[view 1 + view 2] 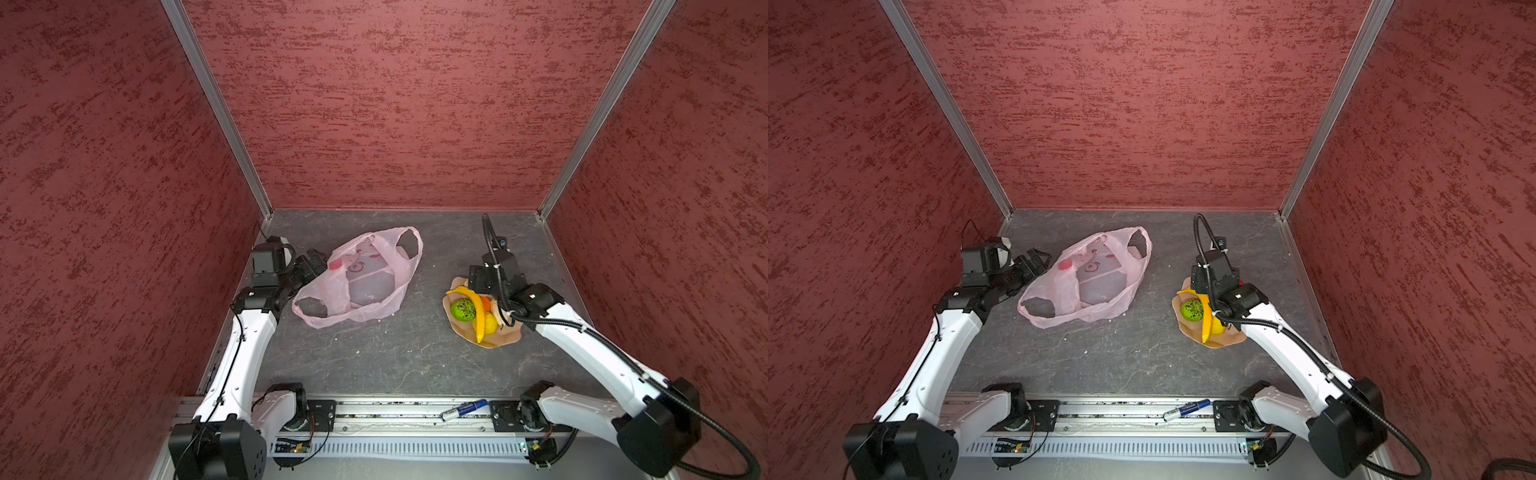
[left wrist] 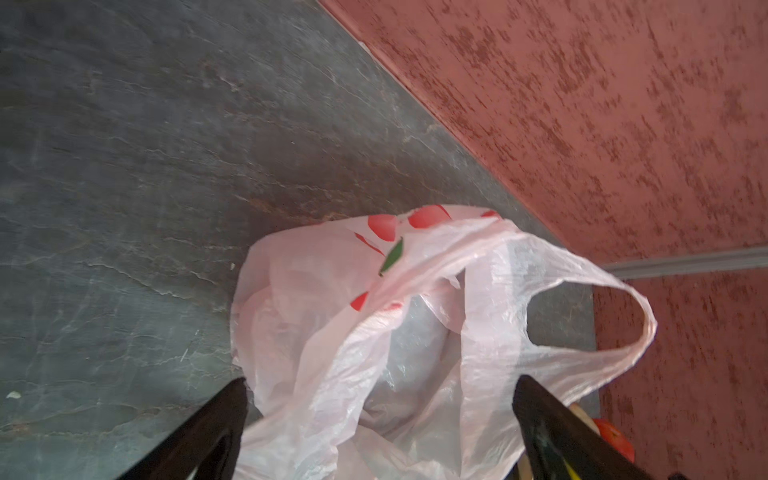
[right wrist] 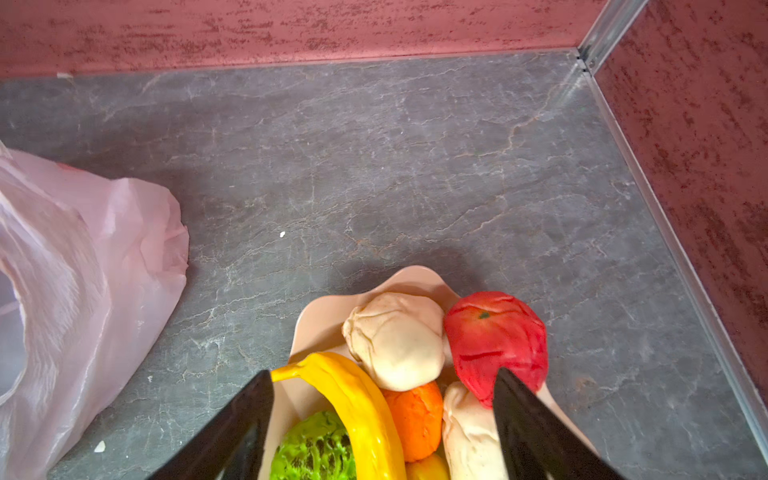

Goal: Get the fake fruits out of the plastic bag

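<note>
Pink, thin, crinkly translucent plastic bag (image 1: pixel 361 278) lies slumped on the grey stone-look table (image 1: pixel 395 357) toward ten o'clock. My left gripper (image 2: pixel 380 379) gapes wide at its mouth, clamping nothing. Over at three o'clock, the small toy fake fruits (image 3: pixel 353 390) sit heaped in the peach petal-edged bowl (image 3: pixel 320 316). My right gripper (image 3: pixel 382 372) hangs spread above them, empty.

Plastic bag (image 1: pixel 361 282) lies left of centre on the bench (image 1: pixel 415 357). Well apart to its right, fake fruits (image 1: pixel 462 309) sit piled in a bowl (image 1: pixel 500 339), banana (image 1: pixel 478 311) on top.
</note>
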{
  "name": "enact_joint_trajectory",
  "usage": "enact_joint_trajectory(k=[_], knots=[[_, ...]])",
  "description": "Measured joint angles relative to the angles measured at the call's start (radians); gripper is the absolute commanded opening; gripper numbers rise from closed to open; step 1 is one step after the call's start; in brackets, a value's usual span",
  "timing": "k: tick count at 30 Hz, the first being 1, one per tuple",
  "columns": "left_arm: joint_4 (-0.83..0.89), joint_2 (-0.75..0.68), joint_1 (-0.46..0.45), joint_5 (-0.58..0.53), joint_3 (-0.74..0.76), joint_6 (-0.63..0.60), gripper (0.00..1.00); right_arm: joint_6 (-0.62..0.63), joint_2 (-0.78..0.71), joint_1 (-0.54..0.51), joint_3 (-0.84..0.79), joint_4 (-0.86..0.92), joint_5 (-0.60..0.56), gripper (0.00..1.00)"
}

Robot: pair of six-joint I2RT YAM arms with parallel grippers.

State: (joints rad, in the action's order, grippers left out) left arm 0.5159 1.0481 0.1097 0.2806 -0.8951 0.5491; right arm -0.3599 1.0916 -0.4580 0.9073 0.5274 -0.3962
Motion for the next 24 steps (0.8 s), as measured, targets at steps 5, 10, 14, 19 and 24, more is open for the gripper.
enact_joint_trajectory(k=[5,10,14,19,24], knots=[[-0.009,0.006,0.045,0.005,0.016,0.016,1.0,-0.014,-0.08,0.107,-0.045,-0.032,0.06,0.92],[-0.036,-0.006,0.046,-0.021,0.055,0.009,1.0,-0.023,-0.093,0.204,-0.081,-0.068,0.122,0.95],[-0.065,-0.053,0.021,-0.066,0.117,-0.019,1.0,-0.025,-0.113,0.264,-0.126,-0.102,0.161,0.96],[-0.119,-0.087,-0.026,-0.118,0.161,-0.057,1.0,-0.038,-0.137,0.345,-0.142,-0.115,0.192,0.95],[-0.167,-0.087,-0.095,-0.173,0.198,-0.109,1.0,-0.064,-0.161,0.409,-0.193,-0.117,0.199,0.95]])
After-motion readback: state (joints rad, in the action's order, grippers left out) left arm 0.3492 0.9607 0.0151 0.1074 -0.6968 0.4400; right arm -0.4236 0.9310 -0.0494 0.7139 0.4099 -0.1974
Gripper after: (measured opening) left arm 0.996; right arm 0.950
